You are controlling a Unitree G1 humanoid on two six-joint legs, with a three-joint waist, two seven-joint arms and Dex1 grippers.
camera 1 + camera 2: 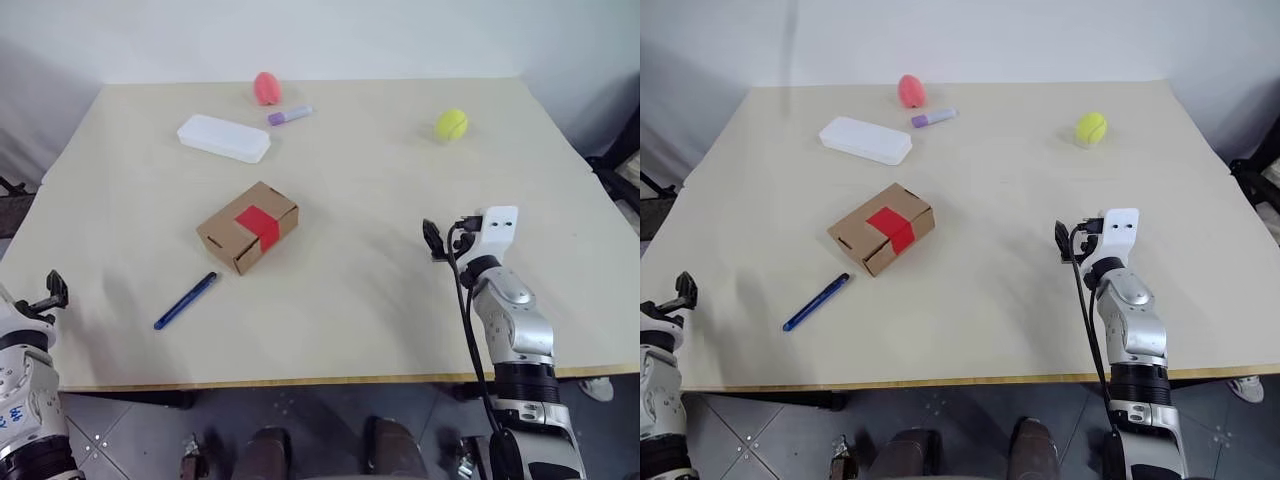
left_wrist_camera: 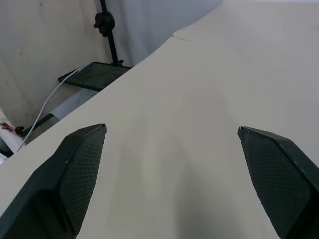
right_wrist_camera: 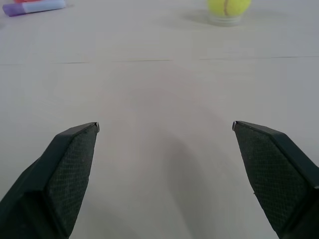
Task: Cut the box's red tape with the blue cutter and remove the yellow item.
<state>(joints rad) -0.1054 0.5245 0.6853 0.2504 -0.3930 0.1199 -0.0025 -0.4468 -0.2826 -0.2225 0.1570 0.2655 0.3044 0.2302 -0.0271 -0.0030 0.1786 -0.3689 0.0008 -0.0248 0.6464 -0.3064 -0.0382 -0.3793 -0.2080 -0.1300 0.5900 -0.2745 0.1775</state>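
Observation:
The brown cardboard box (image 1: 232,232) lies closed at the table's middle left, with the red tape (image 1: 258,226) across its top seam and over one edge. The blue cutter (image 1: 186,301) lies flat on the table just in front of the box and to its left. The yellow item is in plain view. My left gripper (image 2: 172,130) hovers open over the table's near left corner, well left of the cutter, with nothing in it. My right gripper (image 3: 165,125) is open and empty above the table, to the right of the box, and points toward the far side.
On the light wooden table (image 1: 360,190), a flat white case (image 1: 224,138) lies behind the box. A pink rounded object (image 1: 265,88) and a short purple marker (image 1: 289,115) sit near the far edge. A yellow-green ball (image 1: 451,123) rests on a small stand at the far right.

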